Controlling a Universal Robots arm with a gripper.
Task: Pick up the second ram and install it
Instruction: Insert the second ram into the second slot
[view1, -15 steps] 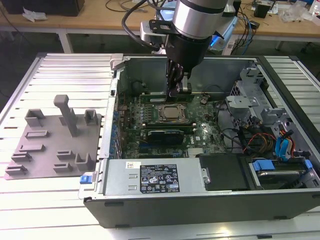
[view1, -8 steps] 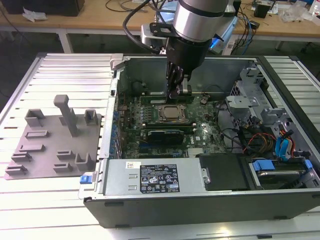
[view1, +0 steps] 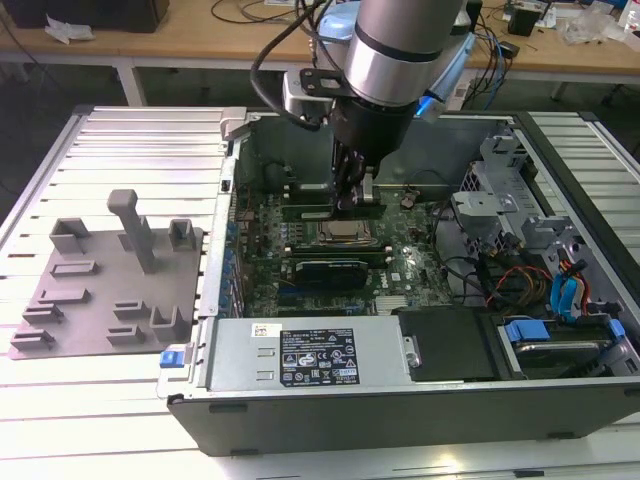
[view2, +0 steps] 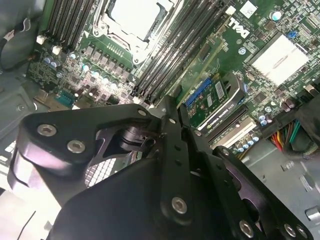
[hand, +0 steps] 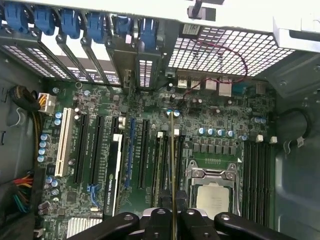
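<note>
the pincer is clamped on the second ram, a thin stick seen edge-on in the first wrist view, held upright over the long black slots just beside the processor. around them lies the green motherboard inside the open computer case.
</note>
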